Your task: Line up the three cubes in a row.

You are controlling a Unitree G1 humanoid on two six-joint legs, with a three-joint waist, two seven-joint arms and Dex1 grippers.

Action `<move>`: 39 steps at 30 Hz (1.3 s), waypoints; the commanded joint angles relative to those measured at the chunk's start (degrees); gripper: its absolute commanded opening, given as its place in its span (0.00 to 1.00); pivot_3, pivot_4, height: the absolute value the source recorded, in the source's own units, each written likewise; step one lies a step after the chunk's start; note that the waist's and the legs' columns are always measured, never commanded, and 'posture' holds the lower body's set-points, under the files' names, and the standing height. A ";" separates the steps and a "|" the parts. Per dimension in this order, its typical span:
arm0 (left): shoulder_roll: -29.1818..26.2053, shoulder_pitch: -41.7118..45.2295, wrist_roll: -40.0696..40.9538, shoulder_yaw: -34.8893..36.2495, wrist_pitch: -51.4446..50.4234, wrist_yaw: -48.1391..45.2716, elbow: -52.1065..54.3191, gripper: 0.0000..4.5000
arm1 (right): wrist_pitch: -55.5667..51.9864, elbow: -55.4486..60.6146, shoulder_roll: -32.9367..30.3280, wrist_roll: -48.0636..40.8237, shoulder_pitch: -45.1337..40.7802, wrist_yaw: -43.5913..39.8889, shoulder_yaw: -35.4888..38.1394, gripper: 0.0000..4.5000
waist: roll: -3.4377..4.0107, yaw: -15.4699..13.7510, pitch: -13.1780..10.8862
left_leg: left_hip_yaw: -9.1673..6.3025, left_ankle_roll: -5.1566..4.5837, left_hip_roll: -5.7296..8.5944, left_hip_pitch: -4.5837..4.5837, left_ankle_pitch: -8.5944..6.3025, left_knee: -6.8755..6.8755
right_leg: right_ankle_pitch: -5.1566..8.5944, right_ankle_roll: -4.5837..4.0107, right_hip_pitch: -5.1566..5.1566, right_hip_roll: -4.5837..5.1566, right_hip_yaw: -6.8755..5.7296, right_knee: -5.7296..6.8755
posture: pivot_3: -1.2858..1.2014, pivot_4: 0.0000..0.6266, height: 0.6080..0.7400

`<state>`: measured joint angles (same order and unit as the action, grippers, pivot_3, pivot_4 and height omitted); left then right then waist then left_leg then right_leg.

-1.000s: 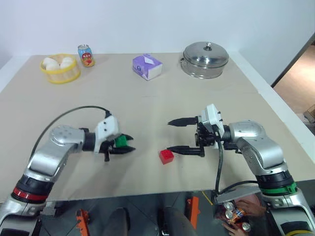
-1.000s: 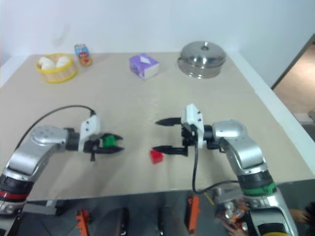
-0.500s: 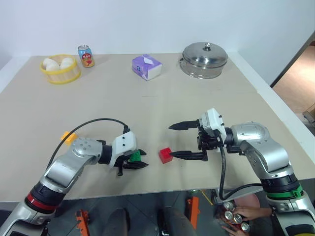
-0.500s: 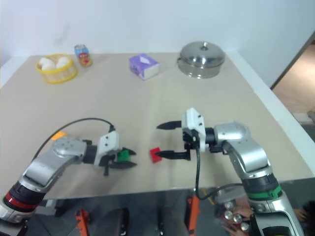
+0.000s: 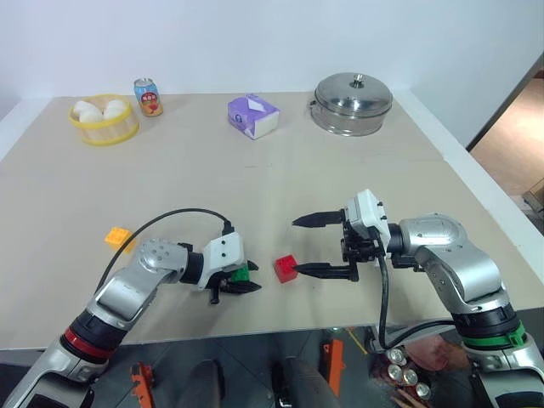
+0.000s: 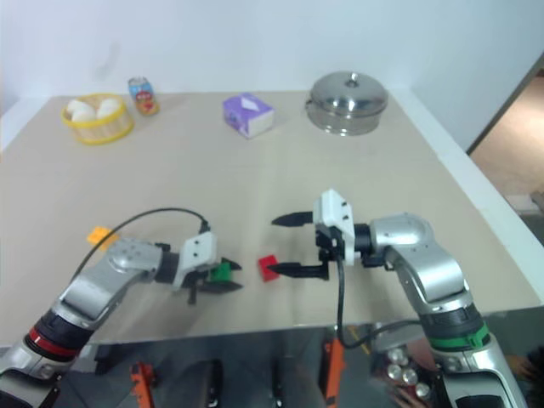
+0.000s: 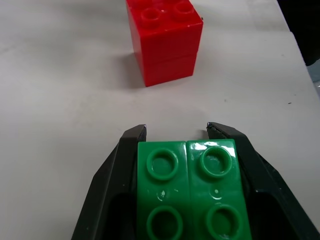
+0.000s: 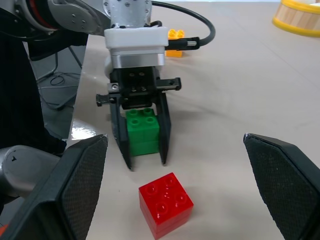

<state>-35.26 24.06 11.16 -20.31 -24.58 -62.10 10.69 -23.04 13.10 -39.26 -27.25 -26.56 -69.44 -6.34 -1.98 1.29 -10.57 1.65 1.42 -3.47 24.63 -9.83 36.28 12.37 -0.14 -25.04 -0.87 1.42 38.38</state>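
Left gripper (image 5: 245,281) pinching green cube (image 5: 240,274) just left of red cube (image 5: 286,269), low over the table (image 5: 255,187). Right gripper (image 5: 308,246) spread wide, empty, just right of red. Yellow-orange cube (image 5: 118,237) well left of red, farther back.

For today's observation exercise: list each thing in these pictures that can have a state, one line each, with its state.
green cube: clamped in the left gripper, studs up, short of the red cube.
red cube: free on the table, studs up.
yellow-orange cube: free on the table, apart from the others.
left gripper: shut on the green cube.
right gripper: open, holding nothing.
pot: lid on.
can: upright.
tissue box: tissue showing at its top.
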 commanded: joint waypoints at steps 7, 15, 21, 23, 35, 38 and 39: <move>0.35 1.43 -0.81 0.29 3.48 -1.74 -2.21 0.31 | -0.08 2.43 -0.54 -1.03 -0.24 0.69 1.65 1.00 | 0.00 0.00 0.00 | 0.00 0.00 0.00 0.00 0.00 0.01 | -0.01 0.01 0.01 0.00 0.00 0.00 | 0.52 0.24 1.00; 0.72 1.75 -0.66 0.85 4.40 -2.47 -2.54 0.97 | 0.01 2.28 -0.54 -1.14 -0.37 0.74 1.60 1.00 | 0.00 0.00 0.00 | 0.00 0.00 0.00 0.00 0.00 0.04 | -0.02 0.03 0.01 0.00 0.01 0.00 | 0.52 0.24 1.00; 0.78 2.12 0.41 2.28 4.74 -2.59 -2.12 0.97 | -0.01 2.37 -0.51 -1.31 -0.37 0.81 1.70 1.00 | 0.00 0.00 0.00 | 0.00 0.00 0.00 0.00 0.00 0.04 | -0.02 0.03 0.01 0.00 0.00 0.00 | 0.52 0.24 1.00; 0.66 2.15 1.99 3.83 4.76 -2.88 -1.19 0.97 | -0.18 2.65 -0.67 -1.62 -0.25 0.75 1.94 1.00 | 0.00 0.00 0.00 | 0.00 0.00 0.00 0.00 0.00 0.04 | -0.02 0.03 0.01 0.00 0.01 0.00 | 0.52 0.24 1.00; -3.94 -3.57 22.78 32.98 -13.73 12.03 13.45 0.97 | -3.73 2.15 3.63 -8.87 -5.41 3.66 4.57 1.00 | 0.00 0.60 0.00 | -0.01 0.00 -0.10 -0.15 0.00 0.03 | -0.05 0.04 0.09 -0.07 0.00 0.02 | 0.52 0.24 1.00; -4.82 -8.69 22.26 41.84 -14.70 17.97 12.69 0.97 | -3.08 -0.84 6.99 -7.83 -8.52 4.05 2.82 1.00 | -0.01 0.81 0.00 | -0.05 0.00 -0.15 -0.23 0.00 0.02 | -0.09 -0.03 0.12 -0.14 0.01 0.05 | 0.52 0.24 1.00; -4.91 -10.47 22.73 44.65 -15.11 19.35 12.62 0.97 | -2.81 -1.55 7.91 -7.53 -9.41 3.86 2.19 1.00 | -0.01 0.88 0.00 | -0.06 0.00 -0.15 -0.23 0.00 0.02 | -0.09 -0.04 0.13 -0.14 0.00 0.06 | 0.52 0.24 1.00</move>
<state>-39.18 14.44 33.61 18.98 -39.28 -45.35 22.43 -26.82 11.81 -32.07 -34.64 -34.43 -65.77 -3.98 -1.99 2.17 -10.57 1.61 1.42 -3.63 24.40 -9.82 36.30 12.27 -0.19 -24.92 -1.01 1.42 38.45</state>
